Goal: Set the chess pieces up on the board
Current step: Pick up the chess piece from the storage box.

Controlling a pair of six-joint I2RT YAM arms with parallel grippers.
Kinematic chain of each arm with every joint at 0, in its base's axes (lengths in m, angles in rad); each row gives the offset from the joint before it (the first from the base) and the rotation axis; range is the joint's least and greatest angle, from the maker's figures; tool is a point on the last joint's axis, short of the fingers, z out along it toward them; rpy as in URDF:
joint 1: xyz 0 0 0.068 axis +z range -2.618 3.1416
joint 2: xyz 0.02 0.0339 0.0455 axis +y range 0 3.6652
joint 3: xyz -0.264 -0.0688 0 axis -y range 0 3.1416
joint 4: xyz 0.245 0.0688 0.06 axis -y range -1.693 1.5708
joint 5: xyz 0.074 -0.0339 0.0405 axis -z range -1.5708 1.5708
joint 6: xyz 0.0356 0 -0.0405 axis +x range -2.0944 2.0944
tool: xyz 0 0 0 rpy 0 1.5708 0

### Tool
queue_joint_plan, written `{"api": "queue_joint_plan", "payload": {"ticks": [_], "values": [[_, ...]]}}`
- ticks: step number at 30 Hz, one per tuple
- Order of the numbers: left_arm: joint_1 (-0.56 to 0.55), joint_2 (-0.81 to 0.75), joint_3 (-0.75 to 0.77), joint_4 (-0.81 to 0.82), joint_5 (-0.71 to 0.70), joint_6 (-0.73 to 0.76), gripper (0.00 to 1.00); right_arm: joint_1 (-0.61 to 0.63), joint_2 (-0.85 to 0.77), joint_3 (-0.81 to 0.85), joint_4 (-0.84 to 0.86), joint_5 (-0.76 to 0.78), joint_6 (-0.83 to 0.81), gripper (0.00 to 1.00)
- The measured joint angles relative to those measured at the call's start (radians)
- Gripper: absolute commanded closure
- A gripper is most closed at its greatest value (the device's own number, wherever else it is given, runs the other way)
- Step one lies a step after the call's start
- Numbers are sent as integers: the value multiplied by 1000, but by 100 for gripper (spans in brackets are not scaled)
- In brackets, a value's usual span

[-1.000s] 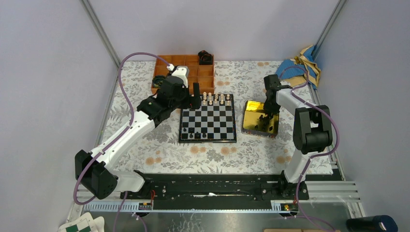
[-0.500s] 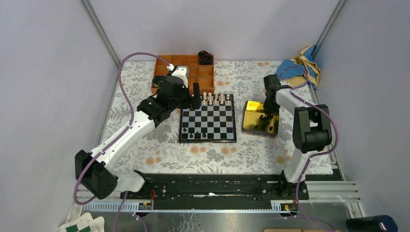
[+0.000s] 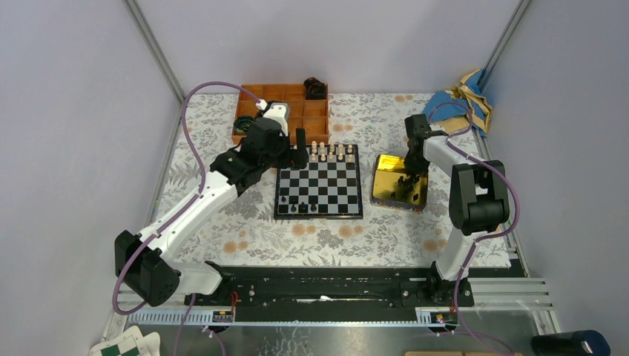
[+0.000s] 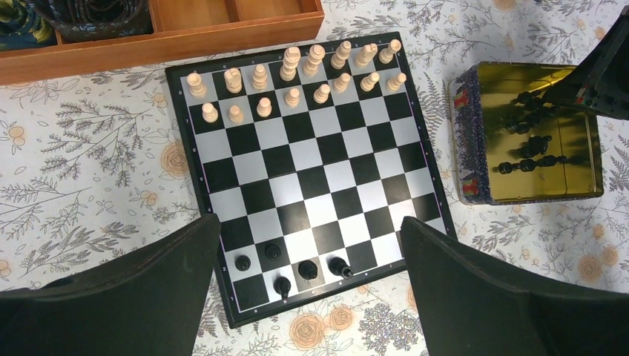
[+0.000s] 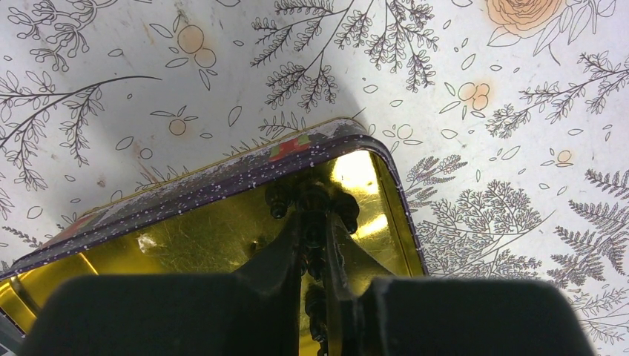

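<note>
Five black chess pieces (image 4: pixel 308 268) are seen on near rows of the board (image 4: pixel 319 178), below left fingers (image 4: pixel 148 289) held wide apart. More are held in the gold tin (image 4: pixel 463 148) just right. There, right fingers (image 5: pixel 282 259) are nearly together around one; whether it is gripped cannot be told. Far rows are filled by cream chessmen (image 4: pixel 297 74).

Overhead from the near side; left wrist high above board (image 4: pixel 311 170) and tin (image 4: pixel 466 141); right wrist close over that tin.

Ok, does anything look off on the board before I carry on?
One black chess piece at the board's near edge looks aslant. It is perhaps tipped, though the camera angle may cause that. The other four black ones there look upright. Nothing else stands out.
</note>
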Motion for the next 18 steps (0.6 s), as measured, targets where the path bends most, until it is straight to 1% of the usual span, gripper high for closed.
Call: {"api": "queue_joint_plan", "payload": {"ticks": [7,18], "values": [[0,-8,-4,0,0,0,1,-1,-11,0,-1,-3,-6,100],[0,-32,-11,0,0,-3,1,-1,-80,0,-2,-3,-11,100]]}}
